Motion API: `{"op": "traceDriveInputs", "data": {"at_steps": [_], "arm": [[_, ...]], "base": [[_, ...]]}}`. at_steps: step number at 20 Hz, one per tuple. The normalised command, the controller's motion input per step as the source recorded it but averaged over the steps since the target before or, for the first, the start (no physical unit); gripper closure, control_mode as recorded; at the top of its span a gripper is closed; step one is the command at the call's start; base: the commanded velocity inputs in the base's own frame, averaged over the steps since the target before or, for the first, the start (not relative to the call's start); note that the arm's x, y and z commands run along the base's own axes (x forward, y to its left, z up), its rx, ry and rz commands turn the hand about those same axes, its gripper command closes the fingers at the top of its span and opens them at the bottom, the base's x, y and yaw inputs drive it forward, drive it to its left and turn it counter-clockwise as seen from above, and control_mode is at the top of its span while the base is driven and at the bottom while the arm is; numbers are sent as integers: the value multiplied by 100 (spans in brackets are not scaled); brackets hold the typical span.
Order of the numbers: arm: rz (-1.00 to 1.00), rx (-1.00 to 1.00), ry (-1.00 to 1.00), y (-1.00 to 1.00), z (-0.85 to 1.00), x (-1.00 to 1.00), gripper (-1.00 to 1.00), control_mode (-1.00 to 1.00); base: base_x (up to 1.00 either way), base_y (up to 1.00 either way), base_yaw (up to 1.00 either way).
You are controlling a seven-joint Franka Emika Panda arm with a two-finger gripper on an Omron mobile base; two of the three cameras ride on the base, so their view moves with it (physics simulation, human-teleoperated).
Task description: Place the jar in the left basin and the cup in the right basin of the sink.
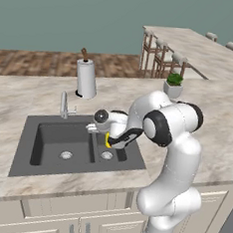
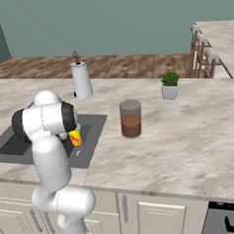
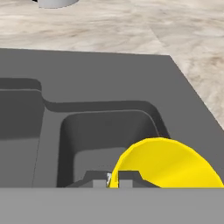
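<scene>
The sink [image 1: 80, 148], a dark grey double-basin unit set in a marbled counter [image 1: 20, 100], serves as the landmark. The gripper [image 1: 109, 141] hangs above the right basin [image 1: 108, 149], the narrower compartment, with its jaws pressed together on the rim of the cup [image 1: 107, 139]. In the hand view the cup [image 3: 168, 164] appears as a bright yellow rounded shape just beside the dark fingertips [image 3: 128, 176], with the right basin [image 3: 96, 135] below and behind it. From the right base view the cup [image 2: 76, 137] shows a red-orange mark on its side and sits over the near right end of the sink [image 2: 88, 136], partly hidden by the arm. The cup is held clear of the basin floor. The left basin [image 1: 61, 141], wider and with a round silver drain, lies on the far side of the divider from the cup. The jar [image 2: 131, 119], brown below and pale grey above, stands upright on the counter to the right of the sink, well apart from it. A slim silver tap [image 1: 64, 105] rises at the sink's back rim; a paper-towel roll [image 1: 86, 78] stands behind it, and a potted plant [image 1: 173, 85] farther right.
</scene>
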Motion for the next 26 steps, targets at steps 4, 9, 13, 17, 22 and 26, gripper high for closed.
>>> {"op": "traceDriveInputs", "data": {"at_steps": [4,9,13,17,22,26], "arm": [[-3,0,0,0,-41,13,100,-100],[-3,0,0,0,-43,19,100,-100],[-2,0,0,0,-41,27,100,-100],[-2,0,0,0,-40,29,100,-100],[-2,0,0,0,-42,25,100,-100],[-3,0,0,0,-41,21,100,-100]], "base": [[0,0,0],[0,0,0],[0,0,0],[0,0,0],[0,0,0],[0,0,0]]}}
